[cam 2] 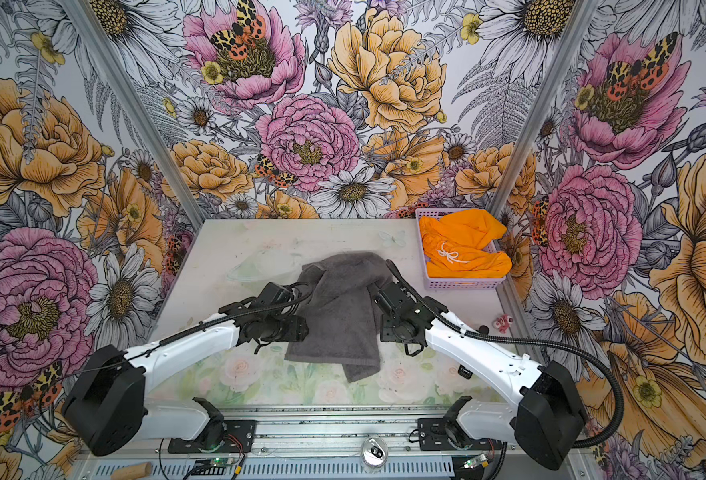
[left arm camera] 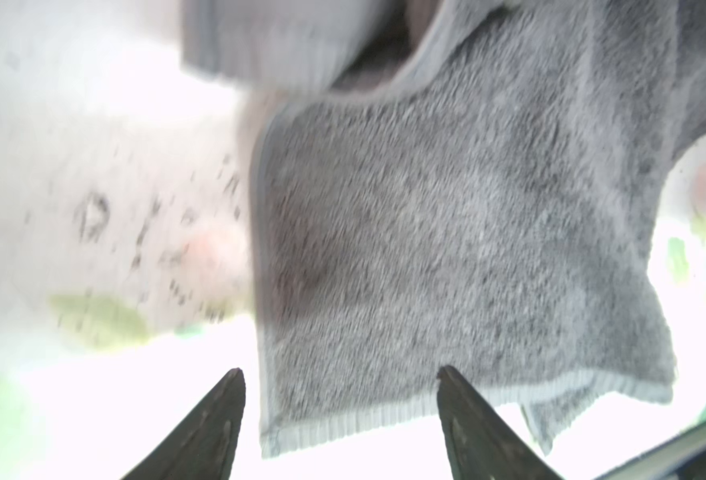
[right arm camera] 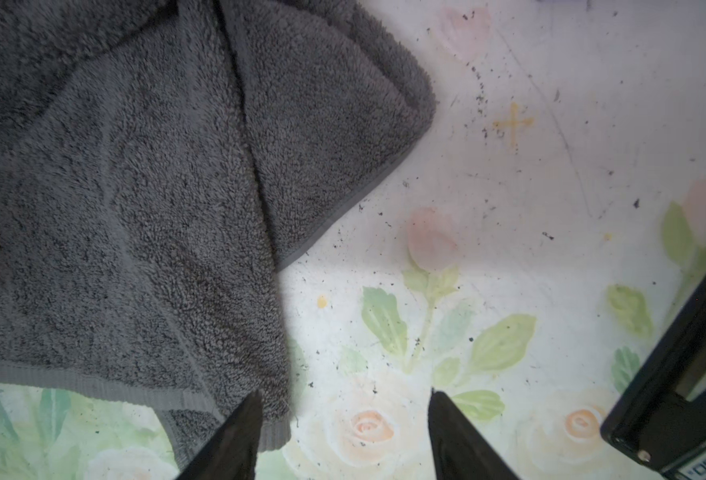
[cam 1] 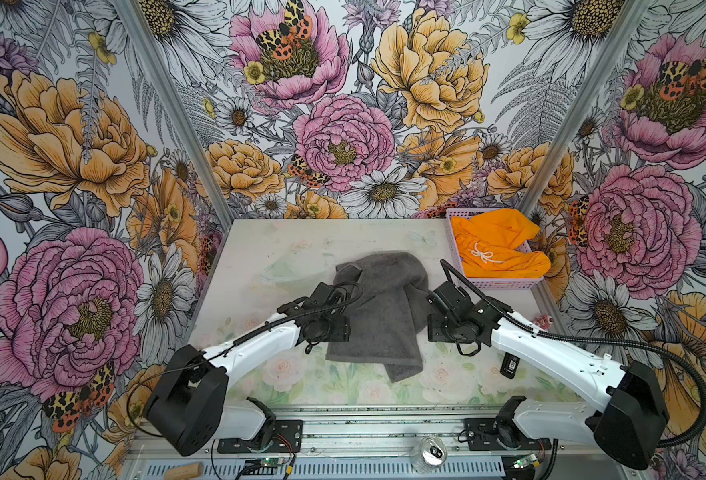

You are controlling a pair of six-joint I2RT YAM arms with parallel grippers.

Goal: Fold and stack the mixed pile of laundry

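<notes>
The dark grey towel [cam 1: 378, 316] [cam 2: 334, 316] lies rumpled and partly doubled over mid-table. My left gripper [cam 1: 330, 330] [left arm camera: 339, 370] hangs open at its left edge; the blurred left wrist view shows the towel's [left arm camera: 447, 249] hemmed corner lying between the spread fingers, not held. My right gripper [cam 1: 447, 328] [right arm camera: 345, 395] is open at the right edge, one fingertip [right arm camera: 243, 419] over the towel's [right arm camera: 135, 208] hem, the other over bare table. The orange shorts [cam 1: 497, 249] [cam 2: 463, 249] with white drawstring sit bunched in the basket.
The lavender basket [cam 1: 505, 284] [cam 2: 463, 284] stands at the back right corner. A black device [cam 1: 509, 365] [right arm camera: 675, 374] lies near my right arm. A small pink object [cam 1: 541, 321] sits by the right edge. A can [cam 1: 430, 453] and a wooden cylinder [cam 1: 185, 471] rest on the front rail.
</notes>
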